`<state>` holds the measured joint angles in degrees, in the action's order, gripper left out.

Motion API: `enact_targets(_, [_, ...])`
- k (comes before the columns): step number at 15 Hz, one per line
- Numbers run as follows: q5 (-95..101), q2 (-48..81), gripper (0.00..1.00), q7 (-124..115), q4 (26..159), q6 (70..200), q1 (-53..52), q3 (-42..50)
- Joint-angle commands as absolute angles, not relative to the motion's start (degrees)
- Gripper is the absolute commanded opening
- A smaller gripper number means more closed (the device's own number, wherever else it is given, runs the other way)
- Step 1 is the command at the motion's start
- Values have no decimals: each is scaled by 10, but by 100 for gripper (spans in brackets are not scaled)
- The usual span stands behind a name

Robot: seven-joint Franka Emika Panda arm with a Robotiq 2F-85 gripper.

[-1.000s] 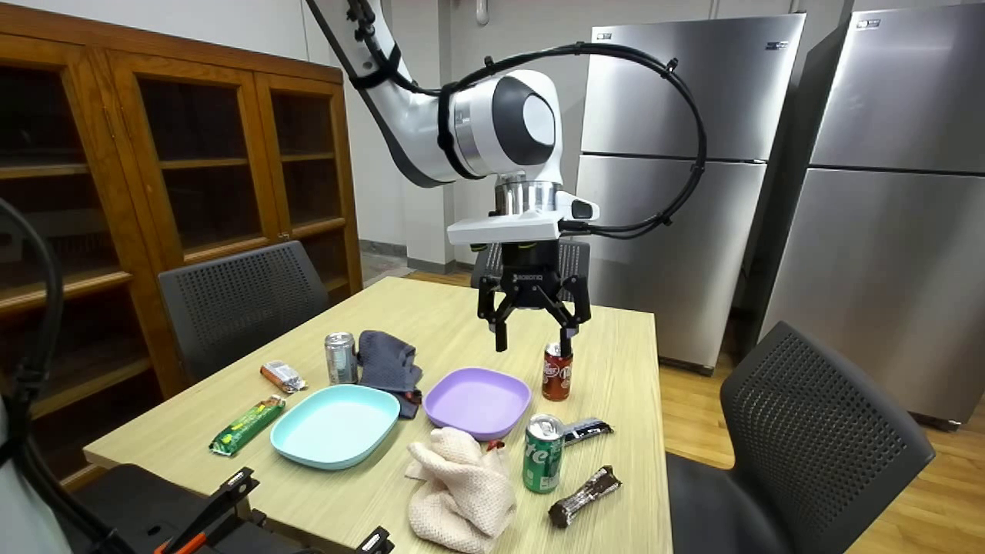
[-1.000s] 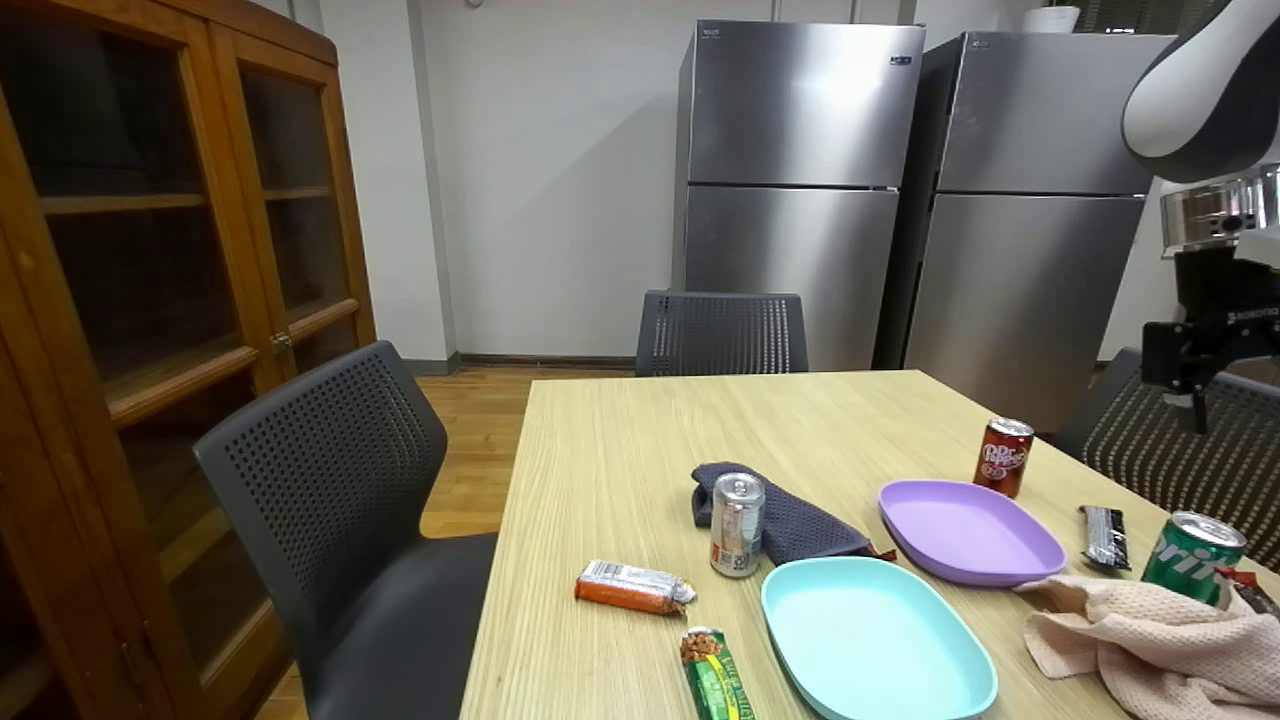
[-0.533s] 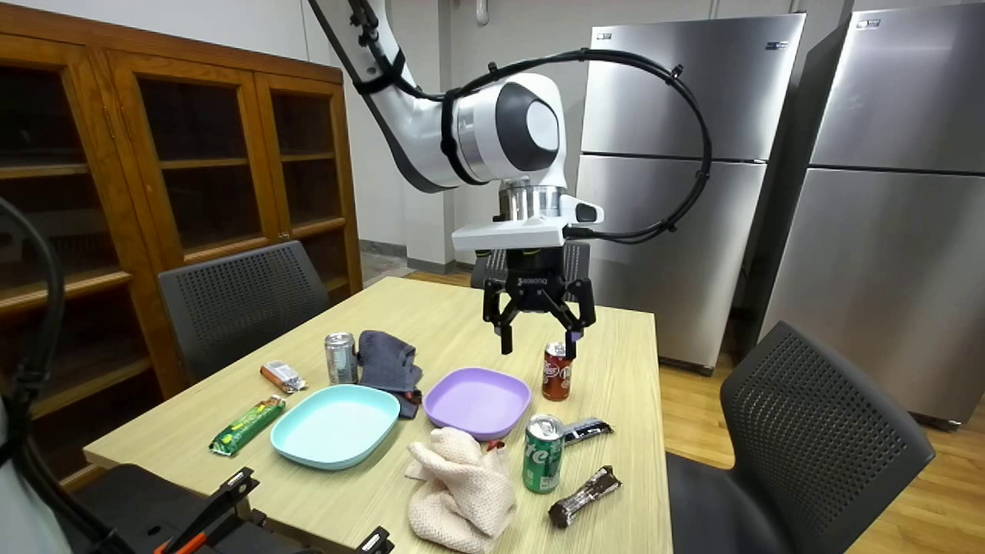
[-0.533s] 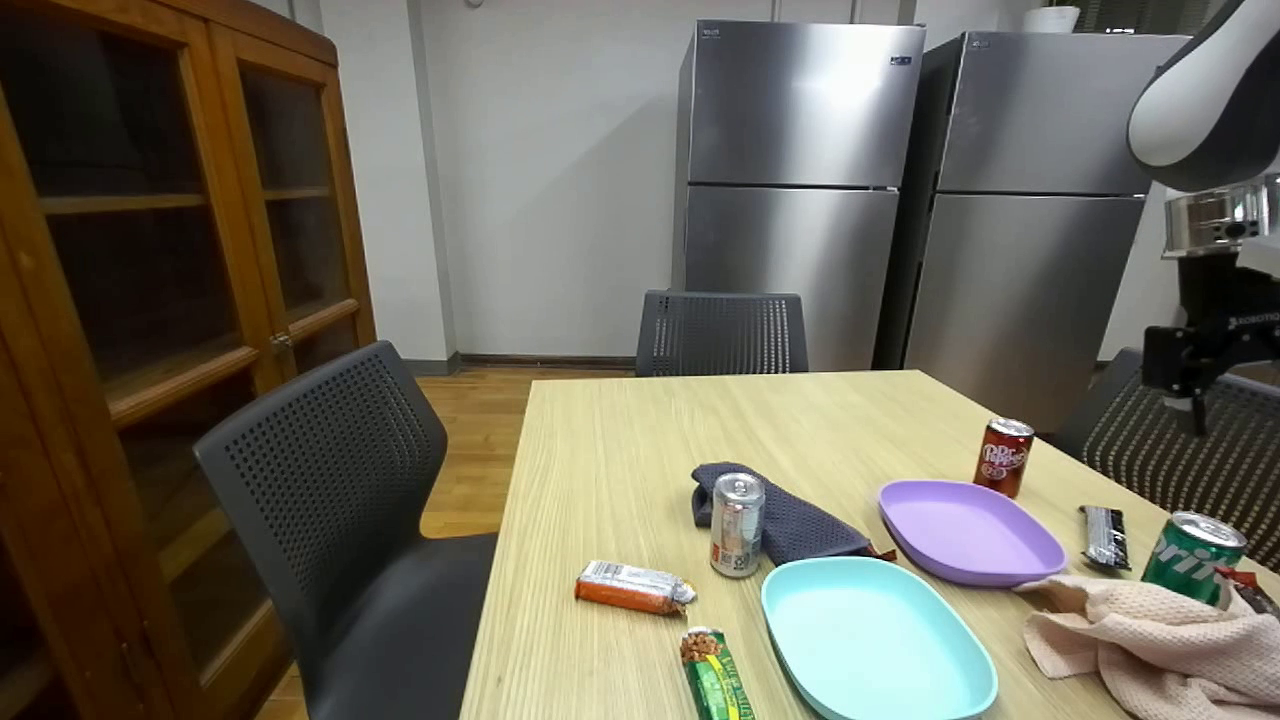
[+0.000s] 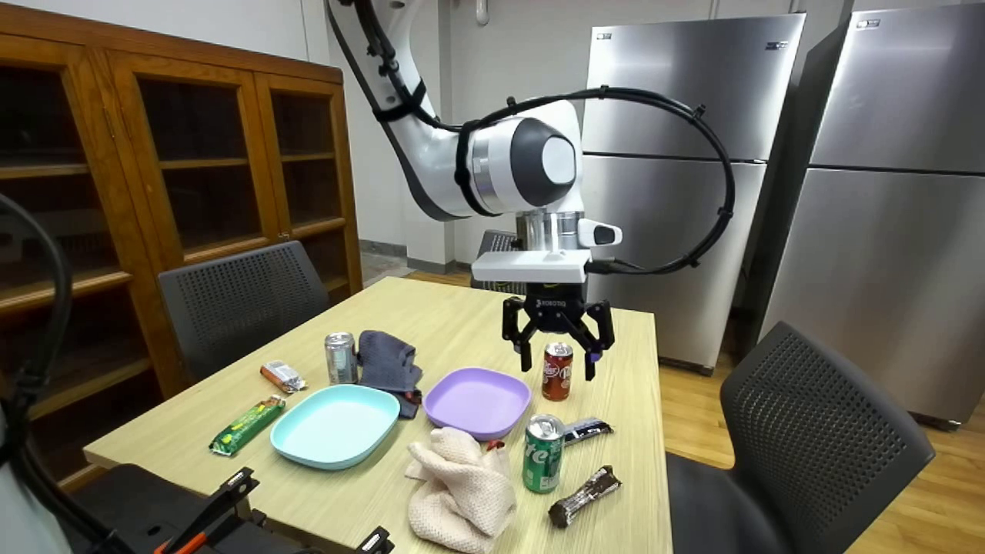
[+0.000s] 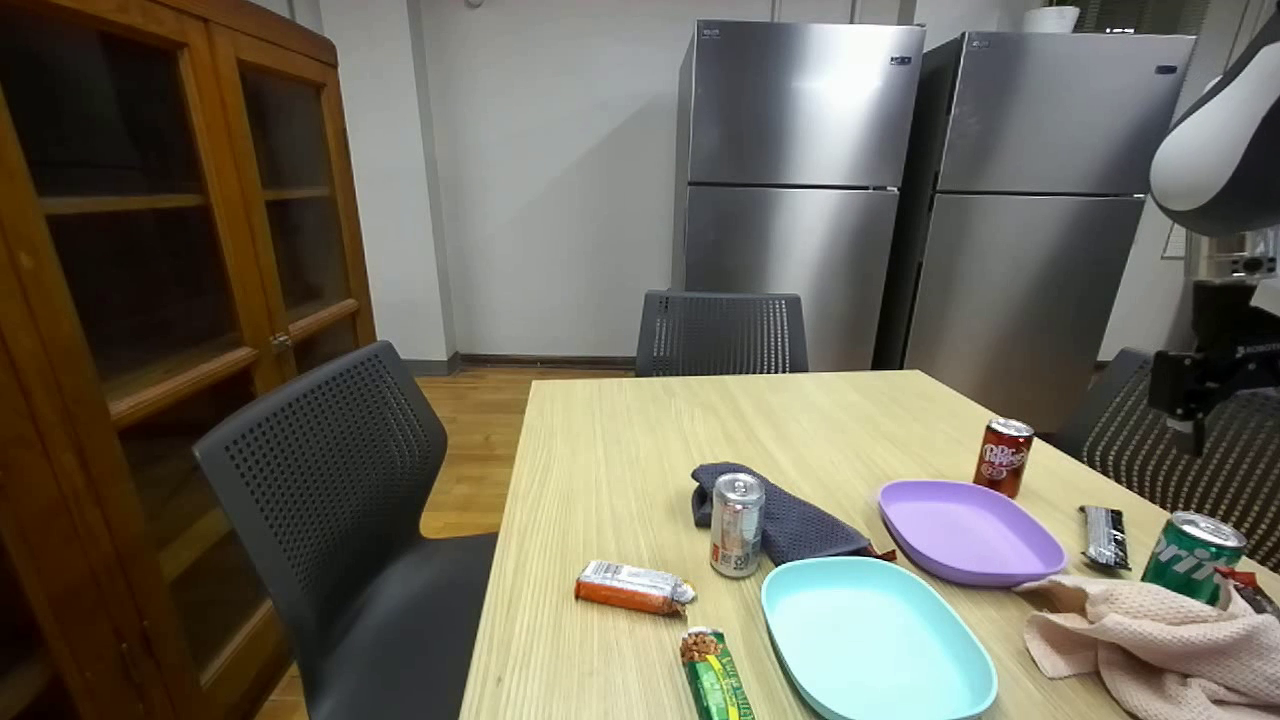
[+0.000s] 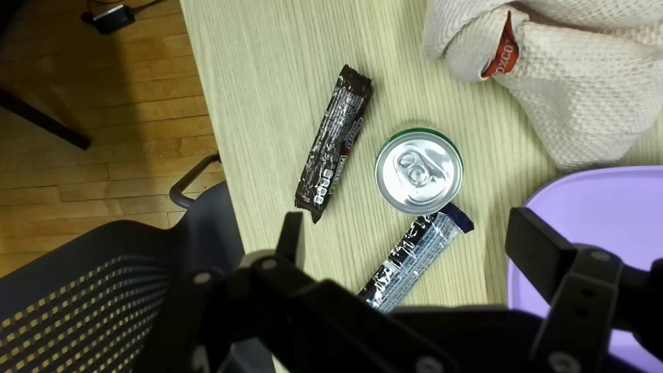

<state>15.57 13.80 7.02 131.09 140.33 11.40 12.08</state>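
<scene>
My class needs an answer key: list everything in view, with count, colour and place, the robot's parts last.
Table: 1, pale, centre
Cans: 3, silver, red, green, on table
Bars: 4, brown, black-and-silver, green, orange-and-white, on table
Plates: 2, teal, purple, on table
Cloths: 2, grey, beige, on table
Chairs: 3, dark grey, round table
Cabinet: 1, brown, left in both exterior views
Fridges: 2, silver, beyond table
Pot: 1, white, at fridge top
Wall: 1, pale, behind fridges
Floor: 1, brown, under table
Box: 1, black, on floor
Gear: count unclear, black, bottom left of an exterior view
Arm: 1, white, above table
Cables: several, black, along arm
Tool: 1, black, open above table
</scene>
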Motion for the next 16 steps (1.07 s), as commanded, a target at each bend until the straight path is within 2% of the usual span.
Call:
enact_targets(1, [137,152,100,101,1318,1434,123,115])
enact_targets(16, [141,220,100,100,1308,1463,119,113])
